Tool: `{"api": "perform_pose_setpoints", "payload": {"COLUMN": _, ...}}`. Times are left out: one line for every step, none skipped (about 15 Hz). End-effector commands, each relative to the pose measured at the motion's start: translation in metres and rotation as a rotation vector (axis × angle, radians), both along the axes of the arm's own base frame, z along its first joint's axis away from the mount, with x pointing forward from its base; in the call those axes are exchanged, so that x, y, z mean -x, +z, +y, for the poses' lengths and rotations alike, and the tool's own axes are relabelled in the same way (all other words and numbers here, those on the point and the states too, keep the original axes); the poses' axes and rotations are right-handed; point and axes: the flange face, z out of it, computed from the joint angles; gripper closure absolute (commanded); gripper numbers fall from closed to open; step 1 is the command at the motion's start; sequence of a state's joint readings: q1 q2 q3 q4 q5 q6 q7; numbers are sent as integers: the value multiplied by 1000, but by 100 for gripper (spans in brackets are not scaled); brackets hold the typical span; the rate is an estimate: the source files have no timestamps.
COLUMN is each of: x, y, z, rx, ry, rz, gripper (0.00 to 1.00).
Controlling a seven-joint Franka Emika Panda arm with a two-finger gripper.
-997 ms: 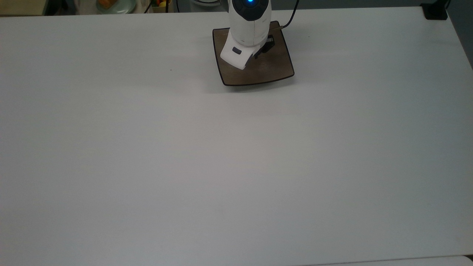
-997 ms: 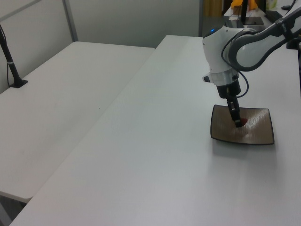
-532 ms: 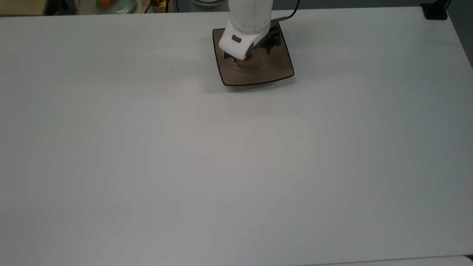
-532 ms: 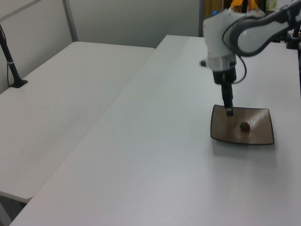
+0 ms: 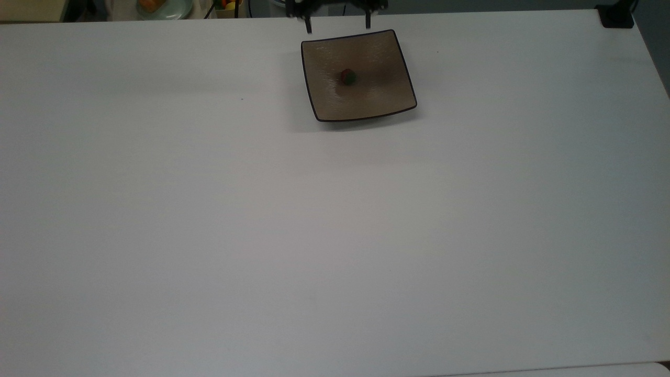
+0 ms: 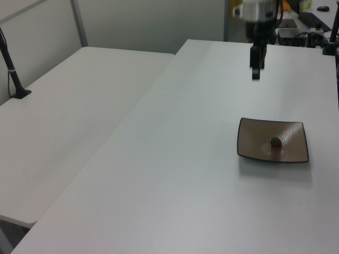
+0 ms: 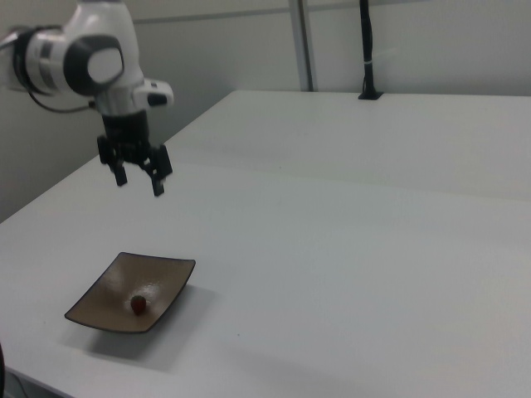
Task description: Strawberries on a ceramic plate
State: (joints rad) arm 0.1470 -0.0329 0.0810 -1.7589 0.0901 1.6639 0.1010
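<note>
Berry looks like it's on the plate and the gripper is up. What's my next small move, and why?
Probably none beyond parking the arm. The strawberry lies near the middle of the plate, and the gripper hangs open, well above it and holding nothing. I'd keep it high and move it away from the plate rather than go back down.

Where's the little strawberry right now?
The strawberry lies near the middle of the square brown plate, by the table's far edge in the top view, with the open tool raised clear of it.

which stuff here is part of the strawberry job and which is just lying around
Part of the job:
strawberry
ceramic plate, holding it
gripper, open, raised clear of the plate

Just lying about:
round pale dish with orange food, off the table's far edge
black post base
</note>
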Motion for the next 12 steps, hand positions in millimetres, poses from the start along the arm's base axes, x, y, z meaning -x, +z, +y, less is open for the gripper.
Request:
{"api": "perform_pose_setpoints", "payload": {"x": 1, "y": 36, "z": -19, "rx": 26, "ry": -36, "rz": -49, "gripper": 0}}
{"api": "perform_pose_setpoints", "payload": {"x": 0, "y": 43, "z": -25, "rx": 25, "ry": -39, "rz": -65, "gripper": 0}}
{"api": "perform_pose_setpoints", "payload": {"x": -3, "y": 45, "z": -27, "rx": 19, "ry": -28, "rz": -78, "gripper": 0}}
{"api": "perform_pose_setpoints", "payload": {"x": -5, "y": 45, "z": -29, "rx": 18, "ry": -21, "rz": -89, "gripper": 0}}
{"api": "perform_pose_setpoints", "payload": {"x": -9, "y": 45, "z": -28, "rx": 12, "ry": -12, "rz": -113, "gripper": 0}}
{"api": "perform_pose_setpoints", "payload": {"x": -13, "y": 45, "z": -30, "rx": 6, "ry": -11, "rz": -142, "gripper": 0}}
{"api": "perform_pose_setpoints", "payload": {"x": -18, "y": 45, "z": -31, "rx": 0, "ry": 0, "rz": -169, "gripper": 0}}
{"api": "perform_pose_setpoints", "payload": {"x": -22, "y": 44, "z": -31, "rx": -2, "ry": 17, "rz": -187, "gripper": 0}}
{"api": "perform_pose_setpoints", "payload": {"x": -21, "y": 46, "z": -31, "rx": -3, "ry": 43, "rz": -195, "gripper": 0}}
{"api": "perform_pose_setpoints", "payload": {"x": -21, "y": 45, "z": -34, "rx": -3, "ry": 54, "rz": -188, "gripper": 0}}
{"api": "perform_pose_setpoints", "payload": {"x": -21, "y": 44, "z": -35, "rx": -3, "ry": 52, "rz": -185, "gripper": 0}}
{"api": "perform_pose_setpoints", "payload": {"x": -21, "y": 45, "z": -35, "rx": -4, "ry": 54, "rz": -191, "gripper": 0}}
